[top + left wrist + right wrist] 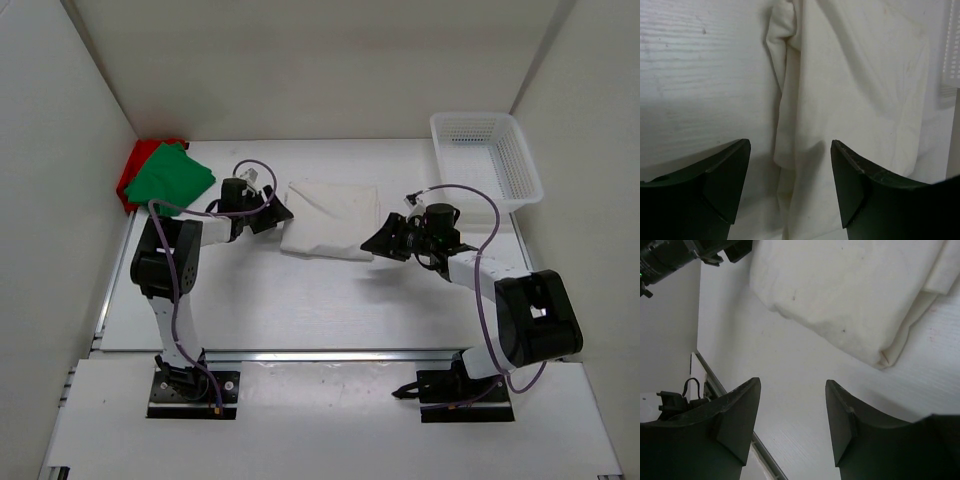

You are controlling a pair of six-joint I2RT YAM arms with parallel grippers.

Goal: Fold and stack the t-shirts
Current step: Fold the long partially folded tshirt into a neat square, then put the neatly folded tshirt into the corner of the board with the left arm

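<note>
From above, the white t-shirt [330, 220] lies flat in the middle of the table [300, 310], already folded into a thick rectangle. It is somewhat longer from left to right, so I judge its long axis to run from one of my grippers to the other, turned slightly off square. My left gripper [280, 214] sits just beside its left edge and my right gripper [375, 242] near its near-right corner. The green t-shirt [172, 176] rests folded on the red t-shirt [130, 178] in the far left corner, well apart from the white one. The basket [470, 118] stands at the far right.

In my left wrist view the fingers are spread with nothing between them. The shirt's edge, a soft rolled crease, runs away from me through the gap. The cloth looks light and limp and will sag and unfold if I lift one layer only. I would pinch right through the stacked layers at this edge.

In my right wrist view the jaws likewise stand apart and hold nothing. The shirt sits ahead and to the right, its layered corner pointing my way and clear of my fingers. That corner, where the layers meet, looks the best hold. With one pinch on each short side, I judge the fold would hold together.
</note>
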